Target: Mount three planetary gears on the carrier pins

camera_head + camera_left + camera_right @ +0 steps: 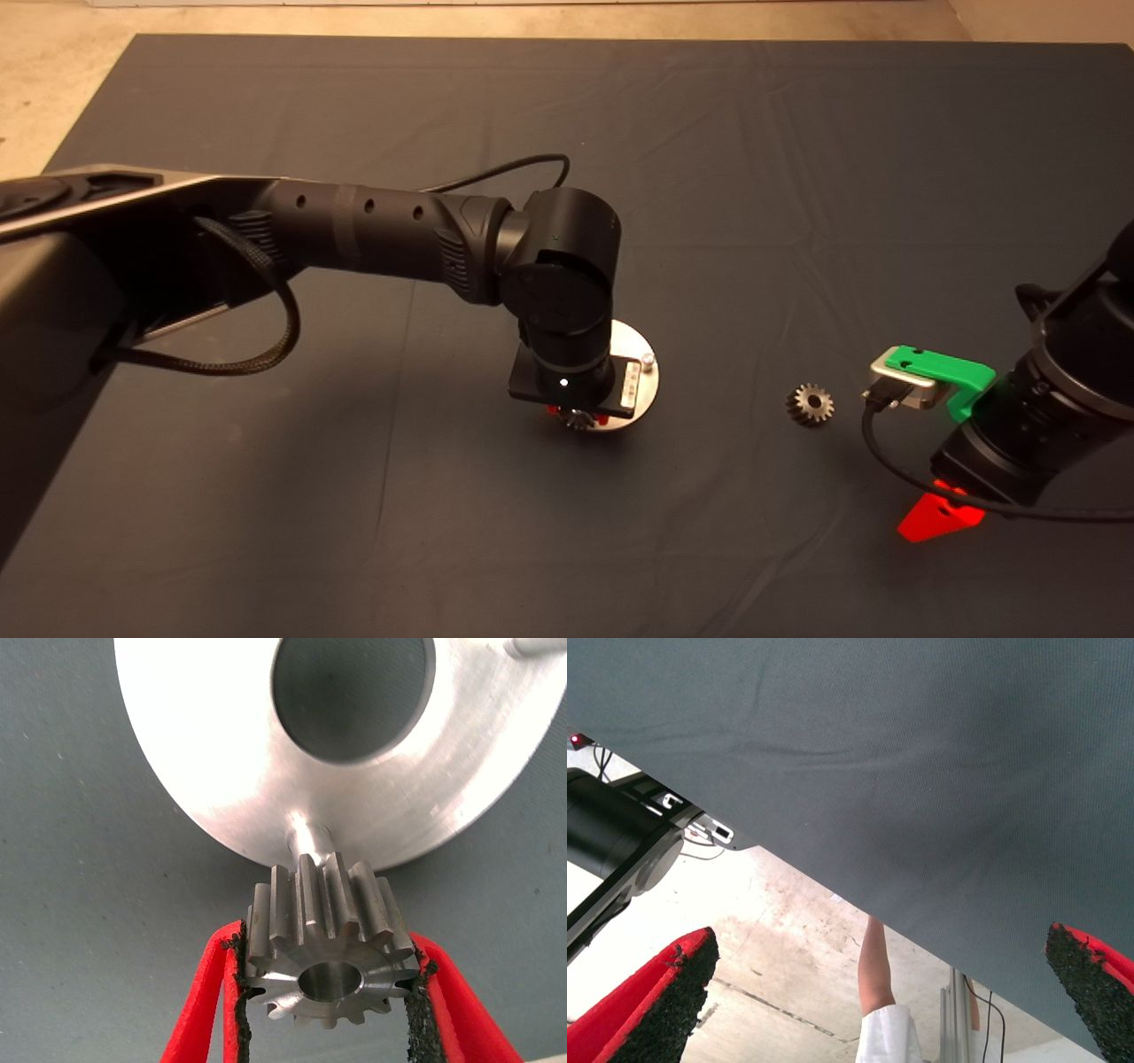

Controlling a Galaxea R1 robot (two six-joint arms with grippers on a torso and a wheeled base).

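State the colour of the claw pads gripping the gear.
Black pads, clearest in the left wrist view.

Dark mat (pixel 709 177) on table; beige floor (pixel 53 80); person's leg (pixel 877 979) beyond mat.

Dim warm light, glare on disc (pixel 221 753), perhaps overexposed

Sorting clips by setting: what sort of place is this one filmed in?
Probably a lab or test bench: a table under a dark mat, bare concrete floor beyond, only a steel disc and gears laid out. The left claw holds one gear; a person's leg shows nearby.
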